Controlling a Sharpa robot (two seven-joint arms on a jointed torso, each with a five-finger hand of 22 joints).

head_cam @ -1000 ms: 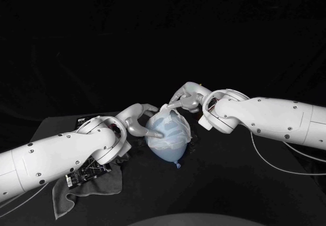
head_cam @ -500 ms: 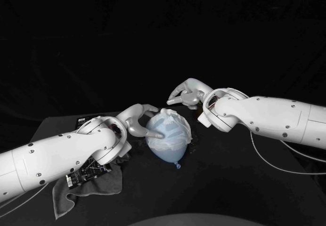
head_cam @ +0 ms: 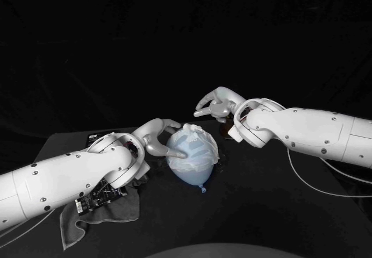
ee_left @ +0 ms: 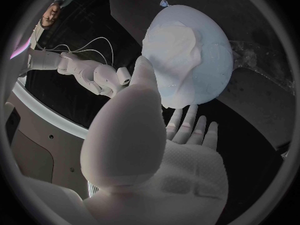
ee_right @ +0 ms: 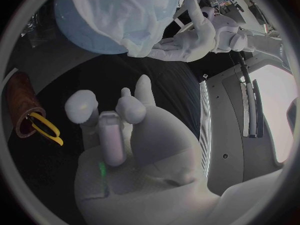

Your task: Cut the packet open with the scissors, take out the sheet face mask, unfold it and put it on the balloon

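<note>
A pale blue balloon (head_cam: 191,161) stands knot-down on the black table, with the white sheet mask (head_cam: 194,137) draped over its upper part. My left hand (head_cam: 159,141) rests against the balloon's left side, thumb and fingers spread on its surface. The left wrist view shows the balloon (ee_left: 194,75), the mask (ee_left: 175,45) and my fingertips (ee_left: 187,127) touching the balloon's edge. My right hand (head_cam: 215,105) hovers above and behind the balloon with loosely curved fingers, holding nothing. The right wrist view shows the balloon (ee_right: 87,25) beyond my empty right hand (ee_right: 119,120).
Yellow-handled scissors (ee_right: 47,127) stick out of a brown cup (ee_right: 25,105) close to my right hand. A grey cloth (head_cam: 101,212) lies under my left arm with a dark flat item (head_cam: 97,198) on it. The table's left edge (head_cam: 54,141) is near.
My right hand has let go of the mask's top edge and moved slightly away from the balloon. Left hand and balloon have stayed put.
</note>
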